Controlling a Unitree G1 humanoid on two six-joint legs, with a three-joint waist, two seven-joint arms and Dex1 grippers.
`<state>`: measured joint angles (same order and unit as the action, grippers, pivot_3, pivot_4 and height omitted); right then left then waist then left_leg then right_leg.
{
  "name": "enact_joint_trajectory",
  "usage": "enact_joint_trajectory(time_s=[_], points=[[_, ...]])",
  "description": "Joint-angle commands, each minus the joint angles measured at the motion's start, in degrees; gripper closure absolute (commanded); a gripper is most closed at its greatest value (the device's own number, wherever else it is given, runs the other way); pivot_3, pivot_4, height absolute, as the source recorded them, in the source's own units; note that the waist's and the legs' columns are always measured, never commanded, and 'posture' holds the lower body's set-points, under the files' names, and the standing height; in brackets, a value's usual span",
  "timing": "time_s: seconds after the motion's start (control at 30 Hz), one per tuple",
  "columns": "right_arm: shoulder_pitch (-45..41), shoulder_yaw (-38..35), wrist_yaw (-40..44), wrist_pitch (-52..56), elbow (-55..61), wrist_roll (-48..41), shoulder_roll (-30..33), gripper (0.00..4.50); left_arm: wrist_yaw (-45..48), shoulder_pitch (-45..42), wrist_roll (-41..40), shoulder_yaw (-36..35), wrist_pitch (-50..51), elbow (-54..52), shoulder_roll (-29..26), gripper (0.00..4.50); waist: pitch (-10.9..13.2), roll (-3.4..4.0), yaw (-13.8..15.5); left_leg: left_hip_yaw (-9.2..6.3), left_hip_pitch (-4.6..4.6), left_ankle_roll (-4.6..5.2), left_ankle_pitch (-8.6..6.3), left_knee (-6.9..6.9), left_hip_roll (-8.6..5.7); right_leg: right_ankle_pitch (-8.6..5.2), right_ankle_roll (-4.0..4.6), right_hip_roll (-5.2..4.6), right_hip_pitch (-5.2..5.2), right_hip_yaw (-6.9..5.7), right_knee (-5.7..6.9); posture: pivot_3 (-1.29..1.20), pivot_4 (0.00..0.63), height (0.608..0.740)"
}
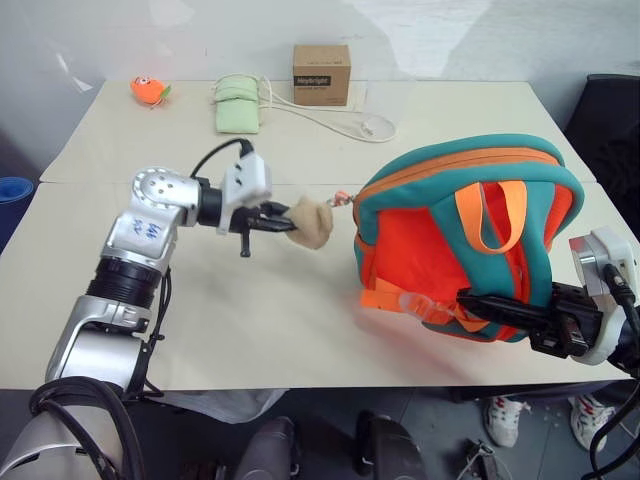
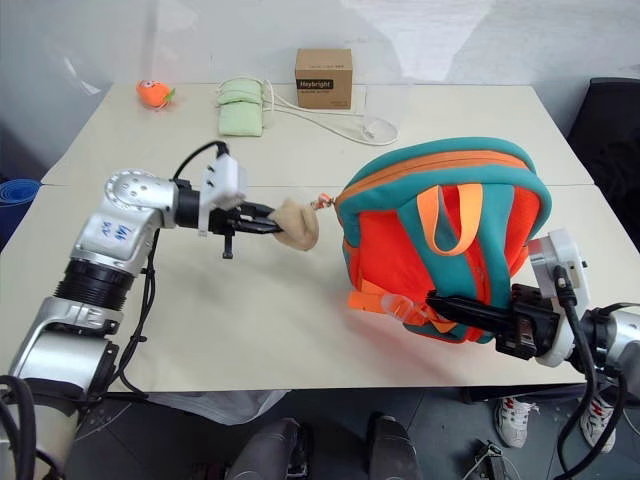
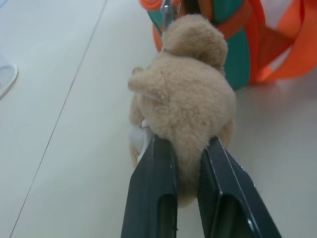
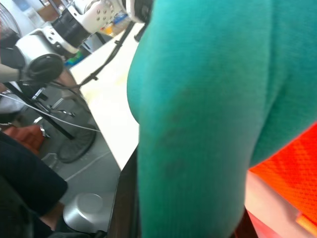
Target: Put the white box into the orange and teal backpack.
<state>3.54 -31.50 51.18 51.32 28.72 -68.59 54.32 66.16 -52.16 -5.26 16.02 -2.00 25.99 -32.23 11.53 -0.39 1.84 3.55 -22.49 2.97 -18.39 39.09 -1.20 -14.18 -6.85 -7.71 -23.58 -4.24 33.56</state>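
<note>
Tan plush toy is clenched by the left gripper at frame centre, right gripper fingers clamping the orange and teal backpack lower right, probably steadying it for opening.

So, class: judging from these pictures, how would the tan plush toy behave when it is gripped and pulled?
The tan plush toy looks soft: the left gripper's jaws sink into its fur, so it probably squashes rather than resists. It likely weighs little, hanging from thin jaws without sagging them. Since it seems clipped to the orange and teal backpack, pulling would probably tug the bag along.
</note>
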Motion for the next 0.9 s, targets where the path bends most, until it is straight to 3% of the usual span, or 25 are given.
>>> enact_joint_trajectory(time_s=[0.03,0.13,0.3,0.43,0.57,0.67,0.77,0.9], points=[[-1.0,1.0,0.0,-2.7,-1.0,2.9,-1.1,4.5,-5.4,1.6,4.6,3.7,-3.4,0.0,7.3,4.29,0.0,0.0,0.3,0.0,-0.02,0.04,-0.02,0.0,-0.01,0.01,-0.01,-0.02,0.0,0.0,-0.01,0.0,0.15,0.74],[-1.3,2.9,0.2,-4.3,-2.0,6.6,-1.1,4.5,-10.8,2.3,9.8,6.8,-6.8,2.5,12.9,4.29,0.0,-0.01,0.9,0.04,-0.22,0.07,-0.04,0.07,-0.03,0.04,-0.08,0.02,-0.13,-0.11,-0.03,0.0,0.15,0.74],[-1.6,4.4,-0.5,-7.4,-6.0,13.4,-1.4,4.5,-10.2,1.9,9.8,3.6,-8.3,7.3,10.4,4.29,0.0,-0.02,1.1,0.21,-0.1,0.1,-0.03,0.08,-0.04,0.07,-0.12,0.11,-0.13,-0.32,0.03,0.0,0.15,0.74],[2.4,-6.5,7.3,-5.1,-11.3,13.7,5.4,3.15,4.1,3.3,-5.7,-5.6,9.3,0.5,3.3,3.02,0.0,0.06,0.1,0.31,0.05,0.09,0.0,0.09,0.01,0.09,-0.12,0.09,-0.12,-0.21,0.02,0.0,0.15,0.74],[8.2,-22.4,20.5,-1.9,-22.4,16.8,14.2,1.84,12.7,1.3,-18.1,-14.2,28.3,-4.4,-6.9,1.78,0.0,0.12,-0.6,0.29,0.03,0.07,0.01,0.08,0.09,0.08,-0.09,0.17,-0.13,-0.24,0.22,0.0,0.15,0.74],[9.0,-31.2,27.3,0.3,-33.1,19.3,19.6,0.86,15.9,-1.8,-23.4,-19.0,38.1,-4.6,-13.5,0.89,0.0,0.11,-0.6,0.28,0.08,0.11,-0.02,0.09,0.09,0.07,-0.09,0.21,-0.03,-0.27,0.17,0.0,0.15,0.74],[7.7,-33.6,28.3,-0.8,-38.6,22.1,21.0,0.01,13.7,-1.9,-24.2,-22.0,39.0,-7.0,-16.0,0.03,0.0,0.1,-0.5,0.23,0.16,0.16,-0.09,0.08,0.07,0.08,-0.09,0.13,0.08,-0.24,0.05,0.0,0.15,0.74],[3.2,-30.6,19.9,-2.3,-34.4,22.6,14.8,0.01,4.3,3.9,-21.2,-23.2,34.9,-13.2,-12.5,0.03,0.0,0.1,-0.5,0.15,0.17,-0.22,-0.29,0.07,0.05,0.08,-0.09,-0.03,0.11,0.07,-0.09,0.0,0.15,0.74]])
